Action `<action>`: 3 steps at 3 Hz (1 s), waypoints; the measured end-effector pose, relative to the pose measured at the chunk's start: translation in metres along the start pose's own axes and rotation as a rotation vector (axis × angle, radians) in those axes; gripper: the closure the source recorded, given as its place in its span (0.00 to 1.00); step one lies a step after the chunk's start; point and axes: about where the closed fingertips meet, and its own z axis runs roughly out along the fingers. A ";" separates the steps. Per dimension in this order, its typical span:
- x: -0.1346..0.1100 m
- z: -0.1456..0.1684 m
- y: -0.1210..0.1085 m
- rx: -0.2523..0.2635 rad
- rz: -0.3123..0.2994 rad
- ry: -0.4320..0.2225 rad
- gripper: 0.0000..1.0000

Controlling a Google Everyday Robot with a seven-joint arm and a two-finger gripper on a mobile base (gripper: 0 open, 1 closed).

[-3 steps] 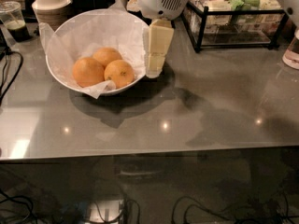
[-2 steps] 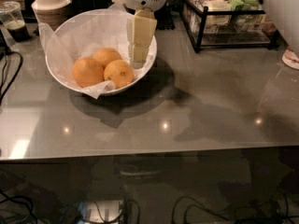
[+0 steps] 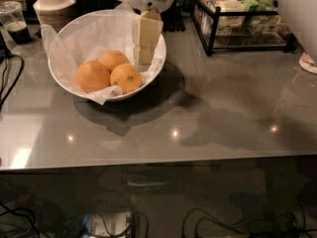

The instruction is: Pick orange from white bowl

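The white bowl [image 3: 89, 33], lined with crinkled white paper, stands at the back left of the grey table. Three oranges lie in it. The front right orange [image 3: 126, 78] has a small dark dot and specks. Two plainer oranges lie to its left [image 3: 92, 76] and behind it [image 3: 113, 59]. My gripper [image 3: 144, 59], cream-coloured below a white wrist, hangs above the bowl's right part. Its tip is well above and right of the speckled orange and holds nothing.
Stacked beige lidded bowls [image 3: 52, 1] and a plastic cup with a dark drink [image 3: 14, 21] stand behind the bowl. A black wire rack of packets [image 3: 242, 19] is at the back right. Black cables [image 3: 7, 78] lie at the left edge.
My gripper has moved left, from the bowl's right rim to above the bowl's right part. The oranges and the bowl have not moved.
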 end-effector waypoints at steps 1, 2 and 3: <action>-0.013 0.017 -0.015 -0.014 -0.058 -0.037 0.00; -0.025 0.037 -0.025 -0.048 -0.095 -0.069 0.00; -0.025 0.058 -0.024 -0.092 -0.089 -0.089 0.00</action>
